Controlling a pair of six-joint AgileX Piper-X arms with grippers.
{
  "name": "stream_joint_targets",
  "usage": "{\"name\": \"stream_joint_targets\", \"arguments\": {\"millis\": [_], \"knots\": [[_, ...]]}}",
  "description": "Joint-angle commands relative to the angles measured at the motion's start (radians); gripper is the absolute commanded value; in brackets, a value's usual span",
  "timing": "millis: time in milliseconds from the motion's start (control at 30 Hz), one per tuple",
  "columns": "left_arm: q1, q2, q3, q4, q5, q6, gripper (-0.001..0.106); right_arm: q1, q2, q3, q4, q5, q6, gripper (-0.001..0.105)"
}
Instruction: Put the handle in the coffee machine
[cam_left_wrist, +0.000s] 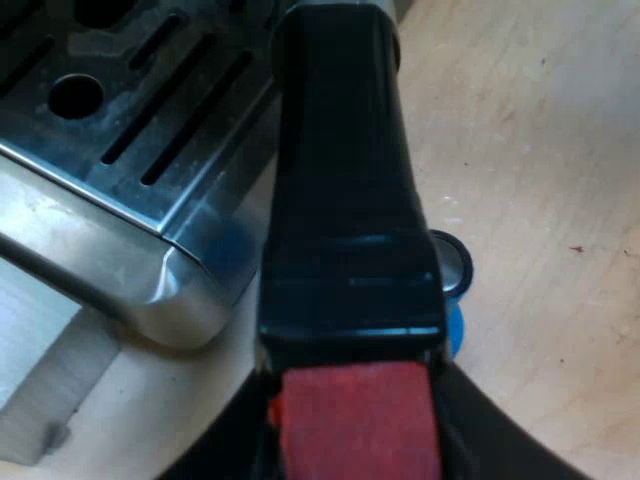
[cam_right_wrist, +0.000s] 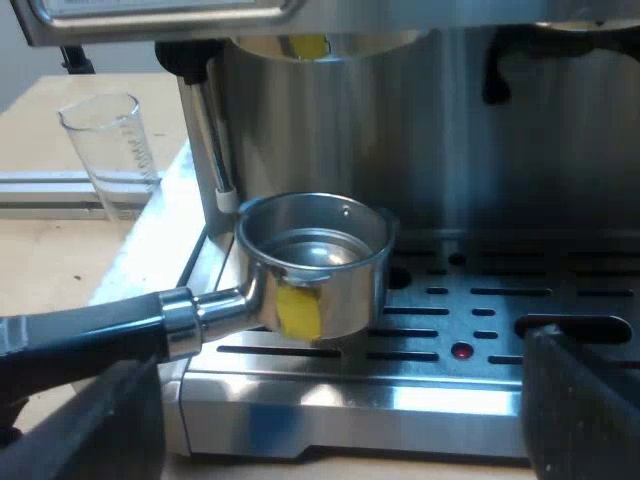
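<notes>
Two-stage insertion, judged at its first stage. Left wrist view: left gripper (cam_left_wrist: 355, 425) clamps the dark, red-ended metal holder (cam_left_wrist: 340, 200) beside the steel espresso machine (cam_left_wrist: 130, 150). Right wrist view: the holder's bowl hovers above the machine's drip tray (cam_right_wrist: 480, 310); right gripper (cam_right_wrist: 335, 415) gapes wide, empty. Next move likely calls for raising the bowl into the brew head, then twisting.

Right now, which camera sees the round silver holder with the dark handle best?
The right wrist view: it shows the round silver metal holder, rim, bowl and handle together, over the machine's slotted steel drip tray. The left wrist view gives its black handle and red end, close up.
</notes>
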Motion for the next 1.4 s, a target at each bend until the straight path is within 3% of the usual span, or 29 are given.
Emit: {"name": "stream_joint_targets", "arguments": {"millis": [33, 300, 767, 1200, 1267, 1400], "knots": [[0.001, 0.013, -0.013, -0.067, 0.076, 0.005, 0.001, -0.001, -0.007, -0.001, -0.012, 0.014, -0.012, 0.073], [0.001, 0.063, -0.013, -0.146, 0.171, 0.037, 0.001, -0.001, -0.007, -0.001, -0.021, 0.014, -0.029, 0.073], [0.001, 0.150, -0.015, -0.208, 0.171, 0.058, 0.001, -0.001, -0.007, -0.001, -0.021, 0.014, -0.029, 0.073], [0.001, 0.254, -0.144, -0.207, 0.171, 0.074, 0.001, -0.001, -0.007, -0.001, -0.027, 0.014, -0.037, 0.073], [0.001, 0.262, -0.150, -0.207, 0.171, 0.074, 0.001, -0.001, -0.007, -0.001, -0.033, 0.014, -0.096, 0.073], [0.001, 0.304, -0.201, -0.207, 0.171, 0.074, 0.001, -0.001, -0.007, -0.001, -0.057, 0.014, -0.096, 0.073]]}}
